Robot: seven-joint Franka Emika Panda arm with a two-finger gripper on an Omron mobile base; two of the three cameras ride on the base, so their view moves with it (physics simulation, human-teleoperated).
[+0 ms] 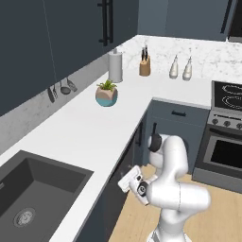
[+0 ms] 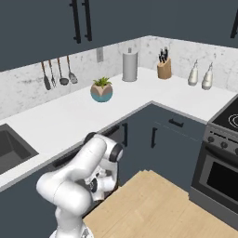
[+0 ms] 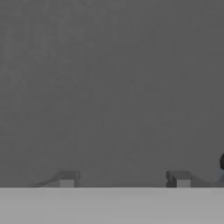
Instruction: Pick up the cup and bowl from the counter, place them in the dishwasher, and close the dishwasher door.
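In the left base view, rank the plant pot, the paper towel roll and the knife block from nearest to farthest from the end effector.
From the end effector, low against the cabinet front:
1. Plant pot, mid-counter.
2. Paper towel roll, behind the pot by the wall.
3. Knife block, in the back corner.

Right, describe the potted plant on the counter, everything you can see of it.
The potted plant is a small round pot, teal around the lower part of its body with tan above, smooth and glazed-looking. A tuft of spiky green leaves rises from its top. It stands upright on the white counter, out in the open between the paper towel roll and the sink. Nothing else touches it.
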